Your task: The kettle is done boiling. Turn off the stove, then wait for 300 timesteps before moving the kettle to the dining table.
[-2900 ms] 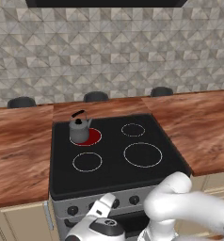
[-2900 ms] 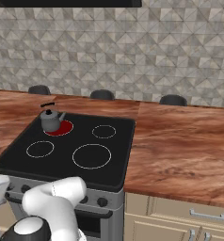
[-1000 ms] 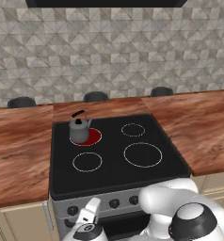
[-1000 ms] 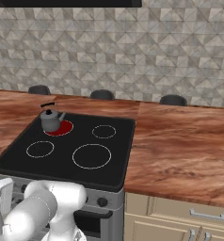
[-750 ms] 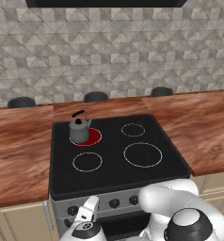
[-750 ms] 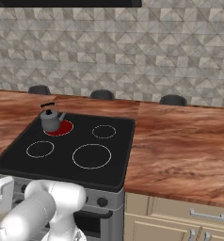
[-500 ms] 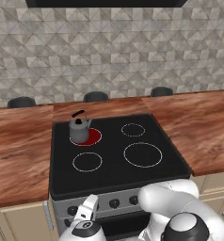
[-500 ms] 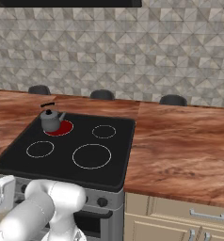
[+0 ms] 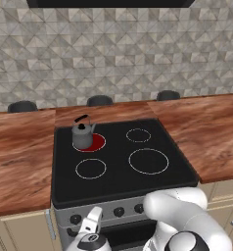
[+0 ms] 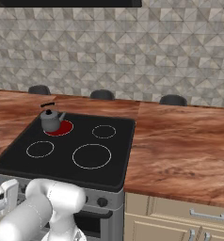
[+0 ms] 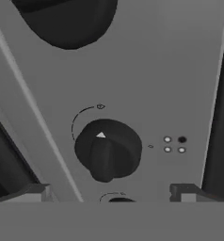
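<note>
The kettle (image 9: 82,136) stands upright on the back-left burner (image 9: 91,143) of the stove (image 9: 119,162), its black arched handle over the lid, and that burner glows red beneath it while the other three rings show as plain white outlines on the black glass; from the right base view the kettle (image 10: 50,120) sits at the far left of the cooktop (image 10: 71,148) with the red disc showing just to its right; whether anything is in the kettle cannot be told, since its lid is on; along the stove's grey front runs a row of black knobs (image 9: 119,212), and the gripper (image 9: 90,230) hangs low in front of this panel at its left end, near the knobs; in the hand view the two dark fingertips (image 11: 27,192) stand wide apart at the bottom edge, one to each side of a round black knob (image 11: 108,149) with a white pointer mark, and they hold nothing and touch nothing; part of a second knob (image 11: 67,21) shows at the top of that view; reddish-brown wood counter (image 9: 20,152) flanks the stove on both sides, and three black stool tops (image 9: 100,100) line up behind it below the grey tiled wall (image 9: 113,54).
</note>
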Tool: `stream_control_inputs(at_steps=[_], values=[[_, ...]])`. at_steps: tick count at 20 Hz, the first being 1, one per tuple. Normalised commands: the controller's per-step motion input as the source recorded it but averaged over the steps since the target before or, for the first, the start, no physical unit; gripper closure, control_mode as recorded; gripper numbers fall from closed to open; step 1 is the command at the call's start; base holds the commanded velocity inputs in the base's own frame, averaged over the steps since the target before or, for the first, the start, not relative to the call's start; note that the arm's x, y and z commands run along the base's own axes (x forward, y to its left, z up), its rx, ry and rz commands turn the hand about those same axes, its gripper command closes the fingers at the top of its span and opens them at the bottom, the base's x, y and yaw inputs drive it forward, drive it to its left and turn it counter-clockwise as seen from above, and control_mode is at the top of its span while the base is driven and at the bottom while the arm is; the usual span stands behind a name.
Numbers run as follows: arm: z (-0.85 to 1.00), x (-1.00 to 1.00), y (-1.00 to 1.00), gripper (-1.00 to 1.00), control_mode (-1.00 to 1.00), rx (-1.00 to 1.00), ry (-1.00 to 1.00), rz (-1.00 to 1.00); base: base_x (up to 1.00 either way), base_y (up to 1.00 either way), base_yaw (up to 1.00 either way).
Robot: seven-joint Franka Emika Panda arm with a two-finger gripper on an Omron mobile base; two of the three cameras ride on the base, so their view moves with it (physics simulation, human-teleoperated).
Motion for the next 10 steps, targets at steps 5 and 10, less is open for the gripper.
stream_control_inputs(at_steps=[5, 10], values=[[-0.13, 0.09, 0.00, -1.00, -1.00, 0.00, 0.00, 0.01, 0.00, 0.00, 0.00], [-0.13, 0.12, 0.00, -1.00, -1.00, 0.00, 0.00, 0.02, 0.00, 0.00, 0.00]])
